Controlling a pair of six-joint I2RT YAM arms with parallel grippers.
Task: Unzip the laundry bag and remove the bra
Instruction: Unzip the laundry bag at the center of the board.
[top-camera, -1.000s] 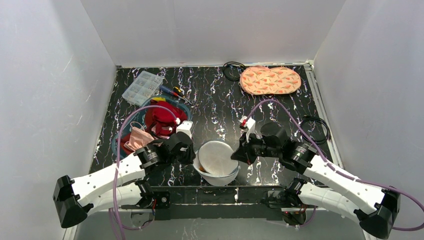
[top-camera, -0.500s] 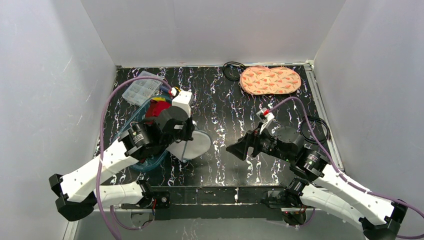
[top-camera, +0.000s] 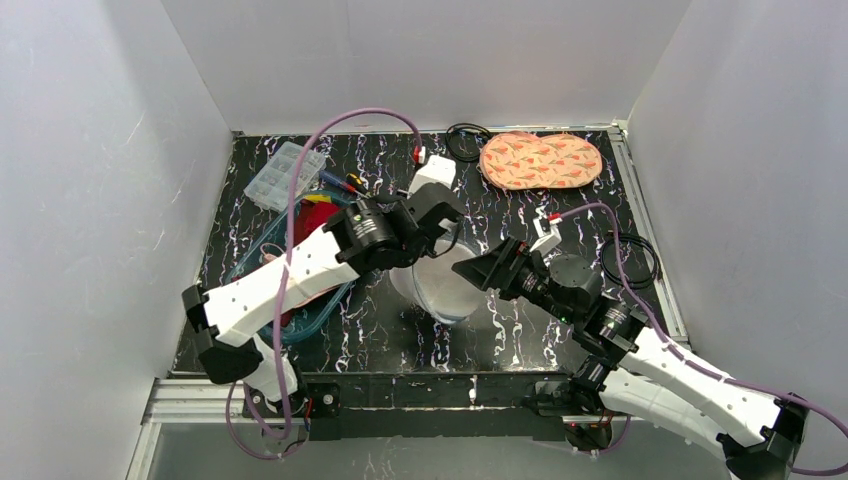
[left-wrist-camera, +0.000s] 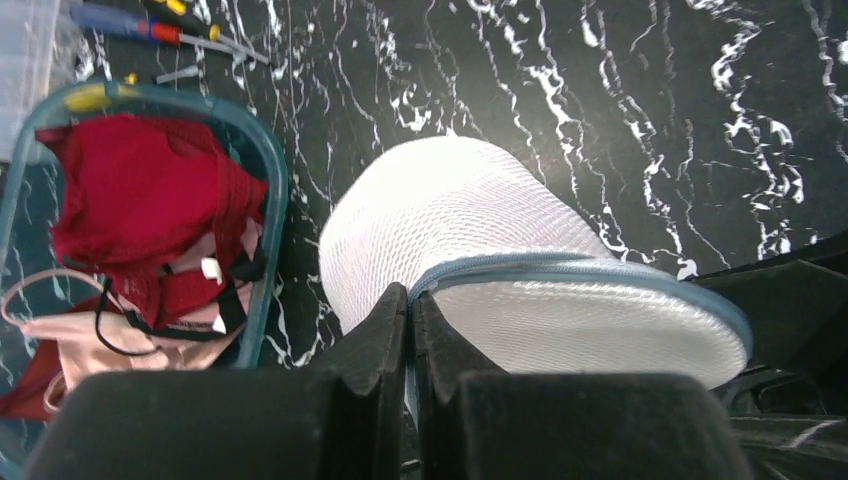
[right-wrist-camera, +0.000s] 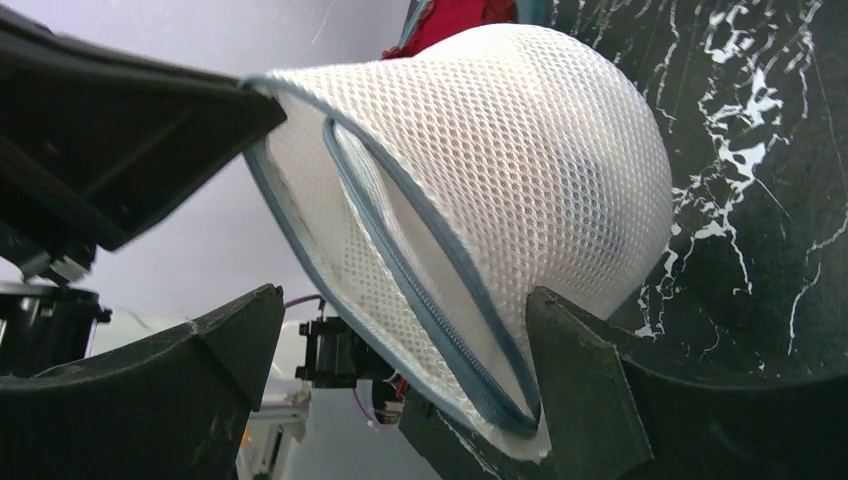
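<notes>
The laundry bag (top-camera: 445, 290), white mesh with blue-grey zipper trim, hangs tilted over the middle of the table. My left gripper (left-wrist-camera: 411, 300) is shut on the zipper trim at the bag's rim (left-wrist-camera: 560, 270) and reaches in from the left (top-camera: 440, 232). My right gripper (right-wrist-camera: 400, 310) stands open, and the zipped edge of the bag (right-wrist-camera: 470, 200) lies between its fingers without being pinched. From above it sits just right of the bag (top-camera: 478, 272). No bra shows in the bag.
A teal basket (left-wrist-camera: 268, 170) left of the bag holds a red garment (left-wrist-camera: 140, 190) and a pink strappy one (left-wrist-camera: 70, 335). At the back lie a clear parts box (top-camera: 285, 172), screwdrivers (top-camera: 345, 182), a black cable coil (top-camera: 462, 140) and an orange patterned pad (top-camera: 540, 160). More cable (top-camera: 635, 255) lies at the right edge.
My left gripper lifted the bag from the front centre, swung it left over the basket, then carried it to the middle. My right gripper let go, opened, and now brackets the bag's edge.
</notes>
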